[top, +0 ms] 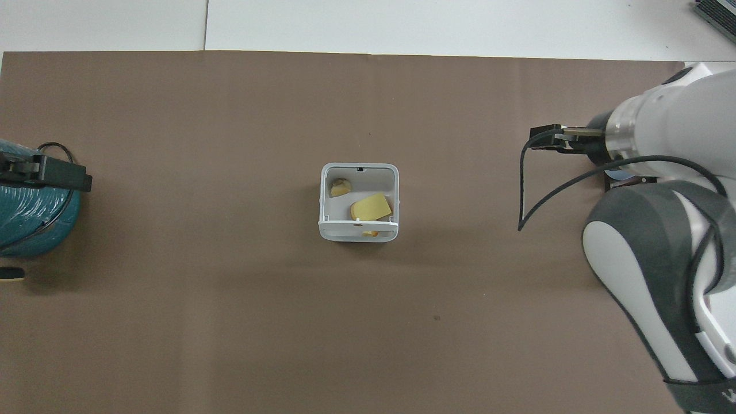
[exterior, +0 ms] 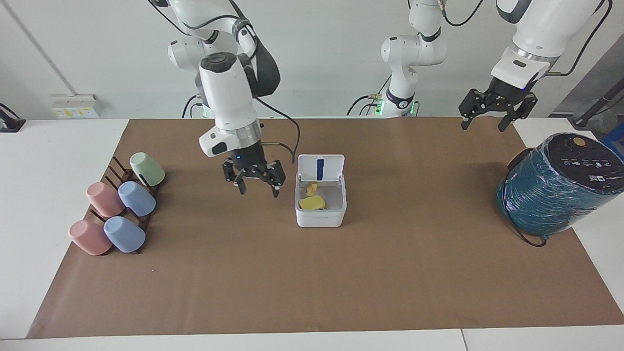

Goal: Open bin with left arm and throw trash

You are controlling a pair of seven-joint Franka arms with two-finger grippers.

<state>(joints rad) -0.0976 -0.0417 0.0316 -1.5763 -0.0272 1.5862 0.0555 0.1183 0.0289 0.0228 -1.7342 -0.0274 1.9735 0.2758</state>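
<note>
The white bin [exterior: 320, 219] stands mid-mat with its lid [exterior: 320, 167] hinged upright on the side nearer the robots. Trash lies inside: a pale yellow piece [exterior: 312, 202] and a small orange-yellow lump [exterior: 312, 187]. From overhead, the bin [top: 322, 195] holds the pale piece [top: 371, 207], one lump [top: 340, 186] and another lump [top: 371, 233] under the lid's edge. My right gripper [exterior: 259, 192] hangs open and empty over the bare mat, beside the bin toward the cups. My left gripper [exterior: 482, 127] is open and empty, raised near the teal cylinder.
A rack with several pastel cups [exterior: 119, 209] lies at the right arm's end of the mat. A big teal wrapped cylinder [exterior: 555, 187] lies tilted at the left arm's end, with a black cable by it. The brown mat [exterior: 312, 292] covers most of the table.
</note>
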